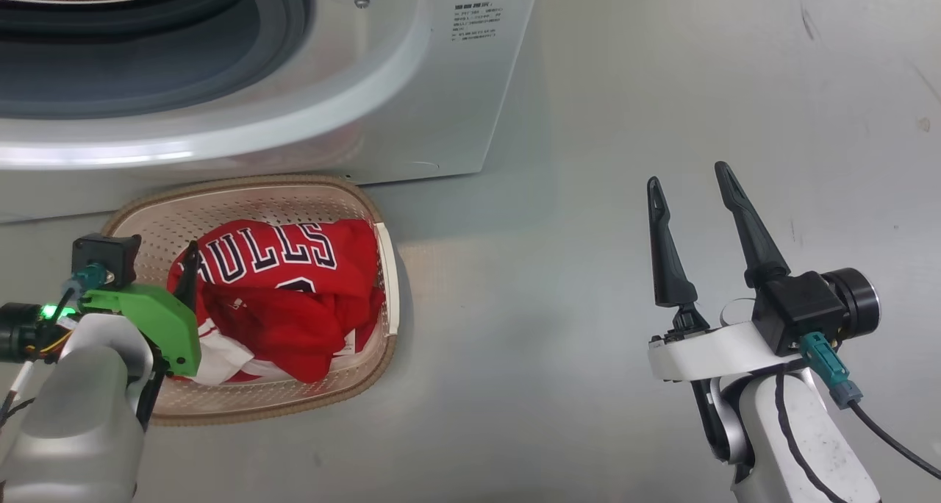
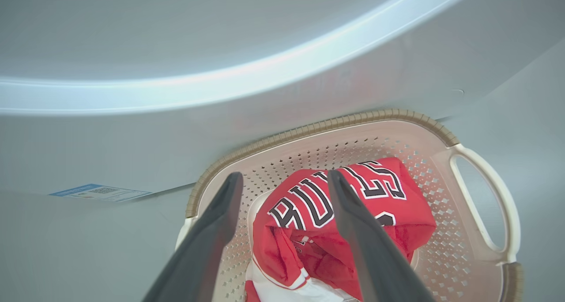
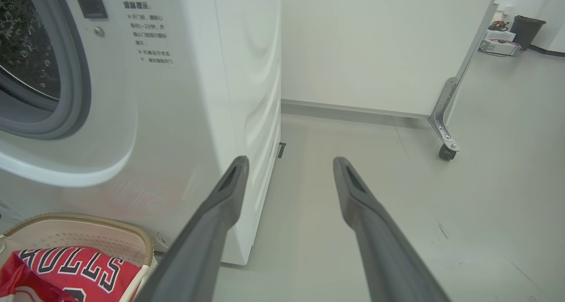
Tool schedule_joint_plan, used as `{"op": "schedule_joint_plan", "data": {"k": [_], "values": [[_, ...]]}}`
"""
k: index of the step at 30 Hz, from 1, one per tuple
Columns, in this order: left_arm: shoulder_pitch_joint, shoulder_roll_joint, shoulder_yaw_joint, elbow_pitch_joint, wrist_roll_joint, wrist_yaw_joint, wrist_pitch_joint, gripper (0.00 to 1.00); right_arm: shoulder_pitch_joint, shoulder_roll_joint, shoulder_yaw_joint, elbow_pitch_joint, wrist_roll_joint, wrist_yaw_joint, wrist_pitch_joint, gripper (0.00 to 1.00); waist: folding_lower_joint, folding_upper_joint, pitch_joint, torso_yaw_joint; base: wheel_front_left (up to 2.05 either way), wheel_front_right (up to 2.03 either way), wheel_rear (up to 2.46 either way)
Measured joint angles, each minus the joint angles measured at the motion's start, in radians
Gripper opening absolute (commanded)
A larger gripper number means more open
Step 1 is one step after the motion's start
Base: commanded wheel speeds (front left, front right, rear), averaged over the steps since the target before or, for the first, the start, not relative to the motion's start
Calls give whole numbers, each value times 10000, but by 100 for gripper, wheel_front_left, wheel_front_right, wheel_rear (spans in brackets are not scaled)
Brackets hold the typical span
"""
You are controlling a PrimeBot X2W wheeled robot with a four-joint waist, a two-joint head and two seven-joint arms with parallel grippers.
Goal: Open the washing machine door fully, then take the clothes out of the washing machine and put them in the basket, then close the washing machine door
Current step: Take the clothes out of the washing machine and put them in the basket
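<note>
The clothes (image 1: pixel 283 297) are lying bunched in the basket (image 1: pixel 257 188), which is sitting on the floor (image 1: pixel 559 282) just in front of the washing machine (image 1: pixel 441 84). The left gripper (image 2: pixel 284 175) is hovering over them, fingers spread and empty. The right gripper (image 1: pixel 687 174) is hanging wide open, well apart.

The basket (image 1: pixel 242 209) is perforated plastic (woven-look rim), the clothes (image 1: pixel 287 297) soft cloth.

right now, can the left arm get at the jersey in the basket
Probably yes: the left fingers are open and point at the jersey, which lies on top in the open basket, with nothing between them.
</note>
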Motion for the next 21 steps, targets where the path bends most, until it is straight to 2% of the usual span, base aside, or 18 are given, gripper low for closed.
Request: {"op": "schedule_joint_plan", "data": {"k": [10,21], "values": [[529,-288,-387,-700,-17,-13,-88,100,7,-4,-201,464,297,104,0,100,0,0,-1233,401,0,0,0],[1457,-447,460,-2648,-497,-13,-88,100,646,-4,-652,853,510,326,0,100,0,0,-2684,973,0,0,0]]}}
